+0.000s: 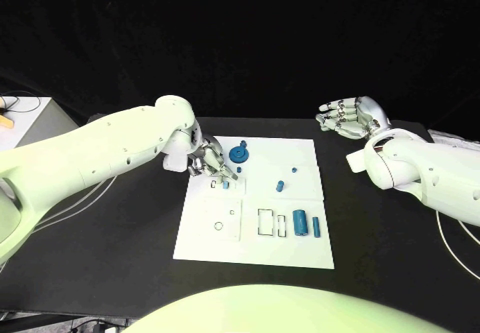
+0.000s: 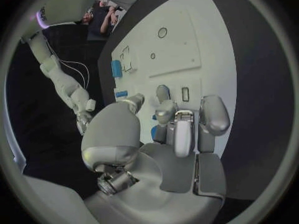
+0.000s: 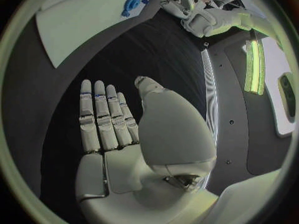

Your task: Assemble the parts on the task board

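- Board (image 1: 255, 229): a white plate in the middle of the black table (image 1: 130, 236), its long side running away from the robot; outlined slots and a small ring mark show on its near half.
- Left hand (image 1: 207, 165): over the board's far left part, fingers curled downward to the surface. In the left wrist view the hand (image 2: 177, 129) has its fingers bent close over the white plate, with small blue pieces just beside the fingertips (image 2: 163, 93); whether anything is pinched between them cannot be told.
- Small part (image 1: 226, 184): a short blue piece on the board, directly under the left fingertips (touching or just apart cannot be told).
- Gear (image 1: 238, 153): a round blue piece with a hub, at the board's far edge, just right of the left hand. It also shows in the right wrist view (image 3: 131, 3).
- Pegs: one small blue peg (image 1: 280, 185) near the board's middle, and a smaller one (image 1: 294, 169) just beyond it.
- Cylinders: a thick blue cylinder (image 1: 300, 223) and a thinner one (image 1: 315, 226) lie side by side on the near right part, beside a rectangular slot (image 1: 266, 222). The thick one shows in the left wrist view too (image 2: 116, 68).
- Right hand (image 1: 350, 116): raised off the board beyond its far right corner, well apart from the parts. In the right wrist view the hand (image 3: 124, 134) is flat, fingers straight and together, holding nothing.
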You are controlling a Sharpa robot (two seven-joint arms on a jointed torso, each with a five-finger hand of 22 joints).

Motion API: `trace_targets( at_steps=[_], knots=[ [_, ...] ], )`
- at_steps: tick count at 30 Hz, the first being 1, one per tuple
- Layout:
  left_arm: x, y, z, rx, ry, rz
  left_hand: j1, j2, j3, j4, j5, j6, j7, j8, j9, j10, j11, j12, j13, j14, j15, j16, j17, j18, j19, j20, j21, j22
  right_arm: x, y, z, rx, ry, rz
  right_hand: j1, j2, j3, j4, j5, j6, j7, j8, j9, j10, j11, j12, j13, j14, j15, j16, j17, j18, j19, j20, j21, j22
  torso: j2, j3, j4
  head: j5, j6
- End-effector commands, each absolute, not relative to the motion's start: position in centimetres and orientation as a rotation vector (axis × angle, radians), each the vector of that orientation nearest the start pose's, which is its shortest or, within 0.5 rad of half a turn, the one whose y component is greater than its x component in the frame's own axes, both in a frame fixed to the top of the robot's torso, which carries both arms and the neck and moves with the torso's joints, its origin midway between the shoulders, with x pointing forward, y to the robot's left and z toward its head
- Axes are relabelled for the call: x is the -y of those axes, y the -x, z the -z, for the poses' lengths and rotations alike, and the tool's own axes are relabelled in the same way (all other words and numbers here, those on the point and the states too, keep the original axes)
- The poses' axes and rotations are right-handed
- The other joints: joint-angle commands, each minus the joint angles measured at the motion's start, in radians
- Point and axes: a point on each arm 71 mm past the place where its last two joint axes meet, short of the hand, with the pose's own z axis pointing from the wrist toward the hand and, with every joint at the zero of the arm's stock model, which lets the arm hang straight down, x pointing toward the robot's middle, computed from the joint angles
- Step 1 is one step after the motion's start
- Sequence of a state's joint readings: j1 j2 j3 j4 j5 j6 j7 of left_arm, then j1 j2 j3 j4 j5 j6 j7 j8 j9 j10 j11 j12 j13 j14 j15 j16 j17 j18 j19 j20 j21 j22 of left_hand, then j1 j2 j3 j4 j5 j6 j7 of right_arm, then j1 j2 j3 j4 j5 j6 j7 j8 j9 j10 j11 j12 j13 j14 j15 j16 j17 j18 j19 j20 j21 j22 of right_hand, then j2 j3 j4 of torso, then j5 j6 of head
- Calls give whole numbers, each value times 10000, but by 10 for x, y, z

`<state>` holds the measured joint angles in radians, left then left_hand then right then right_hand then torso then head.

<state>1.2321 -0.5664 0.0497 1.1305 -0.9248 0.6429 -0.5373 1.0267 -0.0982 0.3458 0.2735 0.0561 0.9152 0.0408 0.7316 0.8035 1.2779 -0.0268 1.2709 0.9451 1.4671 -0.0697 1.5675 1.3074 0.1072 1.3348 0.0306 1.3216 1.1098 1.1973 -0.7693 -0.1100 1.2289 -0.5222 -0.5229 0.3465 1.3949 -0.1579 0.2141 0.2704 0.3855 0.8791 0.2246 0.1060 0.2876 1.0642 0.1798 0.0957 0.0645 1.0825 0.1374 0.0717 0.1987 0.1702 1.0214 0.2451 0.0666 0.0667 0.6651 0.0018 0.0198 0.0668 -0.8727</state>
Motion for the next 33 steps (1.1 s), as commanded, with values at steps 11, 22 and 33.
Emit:
trace_targets(
  at_steps=[11, 22, 33],
  knots=[
    [-198, -522, 219, -25710, 1972, 5547, 1976, -89, 1019, -894, 4, -191, -42, -162, 16, -164, -21, -133, -149, 948, -95, -113, 2371, -64, -125, 26, -160, -185, 268, -528, 209, -14146, -6305, -10044, -19, -97, 56, -6, 43, 56, 231, -57, -10, 13, 40, -63, -4, -41, 22, -45, -20, 141, -27, 24, 14, -6, -19, -15, 40, -20, 1],
    [-202, -515, 224, -24634, 2354, 6190, 2243, -195, 1340, -1034, 1, -171, -37, -178, 2, -114, -22, -87, -79, 946, -98, -120, 2360, -62, -123, 23, -171, -192, 268, -527, 210, -14173, -6321, -10035, -13, -95, 71, -13, 45, 60, 228, -57, -10, 18, 38, -64, -4, -38, 20, -43, -25, 142, -26, 23, 16, -6, -10, -15, 17, 7, 1],
    [-202, -512, 228, -24527, 2368, 6134, 2407, -221, 1623, -1105, 11, -172, -52, -203, -15, -101, -35, -91, -88, 940, -103, -132, 2339, -57, -127, 19, -188, -212, 269, -527, 210, -14180, -6335, -10019, -13, -95, 71, -13, 45, 60, 228, -57, -10, 18, 38, -64, -4, -38, 20, -43, -25, 142, -26, 23, 16, -6, 5, 2, 2, 15, 1]
  ],
)
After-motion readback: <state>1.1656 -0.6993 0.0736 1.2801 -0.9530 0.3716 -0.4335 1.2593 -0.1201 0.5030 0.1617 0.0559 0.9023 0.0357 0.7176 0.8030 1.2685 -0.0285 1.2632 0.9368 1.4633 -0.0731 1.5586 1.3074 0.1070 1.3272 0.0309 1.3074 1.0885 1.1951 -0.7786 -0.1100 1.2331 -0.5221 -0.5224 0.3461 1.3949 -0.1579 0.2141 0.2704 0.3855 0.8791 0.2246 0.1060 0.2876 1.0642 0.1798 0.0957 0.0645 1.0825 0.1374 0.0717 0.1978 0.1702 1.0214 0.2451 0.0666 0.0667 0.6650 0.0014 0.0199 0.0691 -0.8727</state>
